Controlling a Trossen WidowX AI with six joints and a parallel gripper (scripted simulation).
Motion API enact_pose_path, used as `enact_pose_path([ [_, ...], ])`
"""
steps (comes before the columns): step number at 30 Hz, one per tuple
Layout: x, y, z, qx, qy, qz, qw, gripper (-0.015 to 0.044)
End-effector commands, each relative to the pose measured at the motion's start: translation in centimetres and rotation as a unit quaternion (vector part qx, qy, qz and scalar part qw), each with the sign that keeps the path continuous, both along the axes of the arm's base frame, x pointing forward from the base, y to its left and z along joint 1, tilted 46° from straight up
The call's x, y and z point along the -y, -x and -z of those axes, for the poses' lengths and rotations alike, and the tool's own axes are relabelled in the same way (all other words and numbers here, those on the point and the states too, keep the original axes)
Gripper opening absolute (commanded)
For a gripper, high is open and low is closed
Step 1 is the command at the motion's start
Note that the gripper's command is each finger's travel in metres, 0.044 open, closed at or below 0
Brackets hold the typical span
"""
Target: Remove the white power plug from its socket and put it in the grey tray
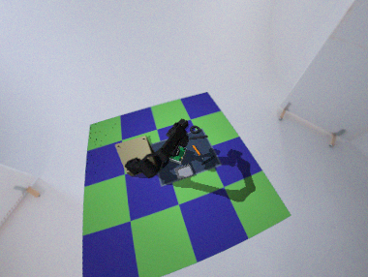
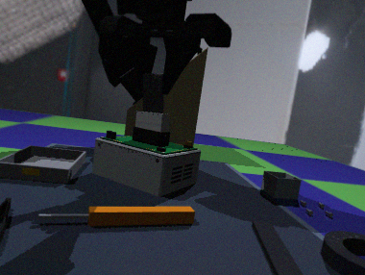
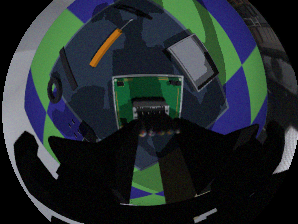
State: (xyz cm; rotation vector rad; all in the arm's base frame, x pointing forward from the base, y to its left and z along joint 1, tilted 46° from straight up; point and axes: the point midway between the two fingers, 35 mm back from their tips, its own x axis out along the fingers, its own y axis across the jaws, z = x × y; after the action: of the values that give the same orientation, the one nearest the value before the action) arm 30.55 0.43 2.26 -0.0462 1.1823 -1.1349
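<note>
Exterior view: where is the white power plug (image 2: 152, 120) (image 3: 151, 109)?

"Seated upright in the black socket (image 2: 151, 137) (image 3: 149, 102) on the green circuit board (image 1: 179, 155) (image 2: 122, 140) (image 3: 173, 95). In the top view, the board lies nearer the upper edge of the checkered counter (image 1: 160, 237) (image 2: 231, 156) (image 3: 44, 65) than the lower edge."

State of the gripper (image 2: 153, 112) (image 3: 156, 123)?

"Its fingers are pinching the plug from above. The top view does not show the grip; the arm (image 1: 173, 138) covers it."

Which step is in hand?

"Loosening, in my judgement. Extraction is not complete."

Specify the next move.

"Maintain the grip and rock the plug gently. Do not pull straight up. Lift only after it yields, then transfer it to the grey tray (image 1: 184, 170) (image 2: 36, 173) (image 3: 192, 61), on the board's lower-edge side in the top view. Premature release would leave the plug seated."
</note>
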Motion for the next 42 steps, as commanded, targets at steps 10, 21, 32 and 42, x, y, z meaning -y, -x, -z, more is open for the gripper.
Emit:
enact_pose_path([
  [10,0.5,-0.3,0.6,0.008,-0.003,0.001,1.000,0.0252],
  [21,1.4,-0.3,1.4,0.008,-0.003,0.001,1.000,0.0226],
  [32,1.4,-0.3,1.4,0.008,-0.003,0.001,1.000,0.0000],
  [42,1.0,-0.3,1.1,0.008,-0.003,0.001,1.000,0.0000],
])
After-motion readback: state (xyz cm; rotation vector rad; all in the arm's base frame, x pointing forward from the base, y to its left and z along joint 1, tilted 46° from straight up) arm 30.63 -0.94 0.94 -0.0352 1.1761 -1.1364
